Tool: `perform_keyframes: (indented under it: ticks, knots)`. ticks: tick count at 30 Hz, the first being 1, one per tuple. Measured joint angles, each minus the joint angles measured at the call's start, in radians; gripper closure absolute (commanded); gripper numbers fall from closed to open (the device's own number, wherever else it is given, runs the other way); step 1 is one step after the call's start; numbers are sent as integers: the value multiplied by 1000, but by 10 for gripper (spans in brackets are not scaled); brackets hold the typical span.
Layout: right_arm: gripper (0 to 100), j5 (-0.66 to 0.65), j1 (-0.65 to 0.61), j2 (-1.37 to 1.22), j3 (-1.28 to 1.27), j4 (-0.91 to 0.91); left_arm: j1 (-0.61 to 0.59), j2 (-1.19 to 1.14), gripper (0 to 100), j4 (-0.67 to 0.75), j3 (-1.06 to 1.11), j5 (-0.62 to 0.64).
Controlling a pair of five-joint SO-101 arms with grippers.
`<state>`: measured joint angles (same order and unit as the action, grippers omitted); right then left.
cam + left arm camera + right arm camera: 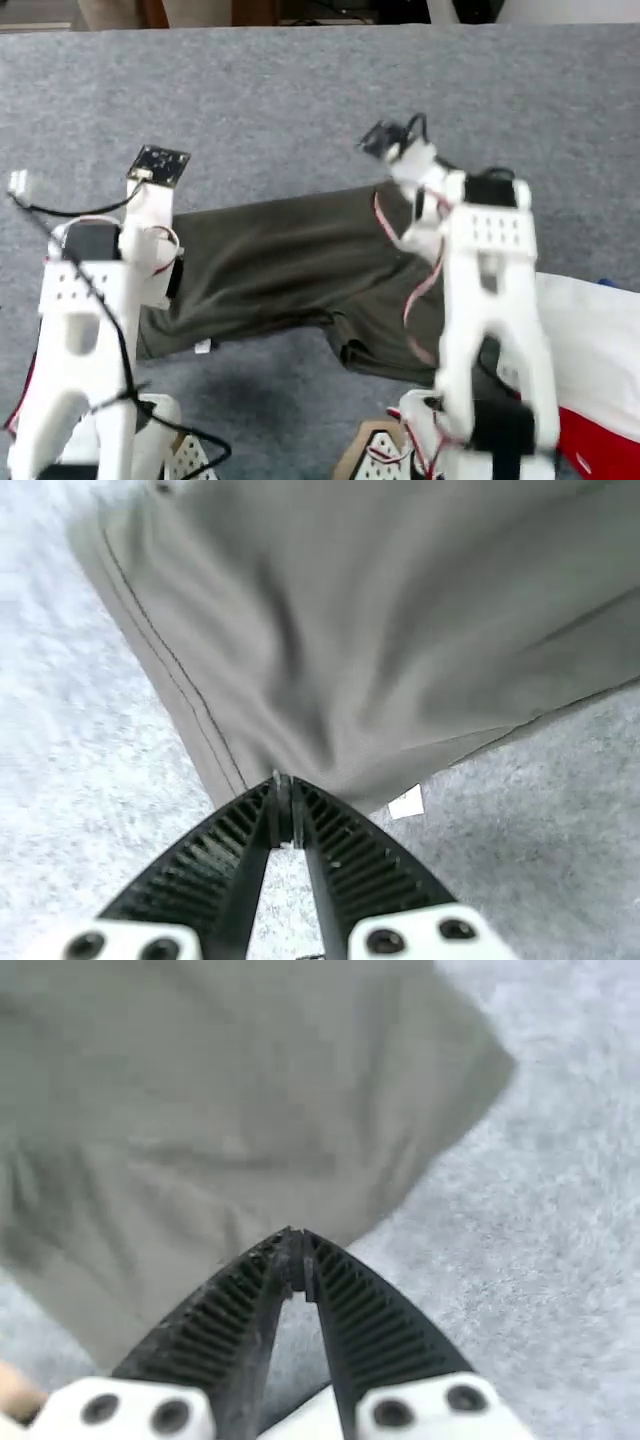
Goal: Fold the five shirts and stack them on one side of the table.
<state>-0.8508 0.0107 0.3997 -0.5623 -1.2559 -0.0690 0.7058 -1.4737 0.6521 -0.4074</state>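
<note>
Olive shirt [280, 260] lies mid-table, partway through a fold.
Left gripper [283, 792] and right gripper [297, 1250] each pinch its edge, fingers pressed together; next likely calls for opening the right gripper to let go of its edge, then closing it again on the shirt's near part.

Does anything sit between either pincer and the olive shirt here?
Nothing visible does. The left pincer is shut on the olive shirt at its hem, and the right pincer is shut at another edge of it, with fabric meeting both tips. A white and red cloth lies off to one side of the shirt, not between.
</note>
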Motion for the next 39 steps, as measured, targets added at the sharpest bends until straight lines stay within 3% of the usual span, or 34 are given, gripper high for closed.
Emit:
perform_keyframes:
  ticks: [7,15,18,21,31,39]
  knots:
    - [798,-184,-52,333,-382,-100,-95,146,981,54,163,28]
    - [781,-272,-175,522,-562,-238,-292,147,981,425,459,32]
    - [781,-264,-244,514,-594,-224,-310,147,981,555,535,37]
    - [781,-249,-288,460,-606,-186,-311,147,981,598,555,44]
    - [784,-241,-310,89,-649,112,-318,149,981,632,578,94]
    - [792,-241,-310,51,-640,155,-318,149,981,654,597,94]
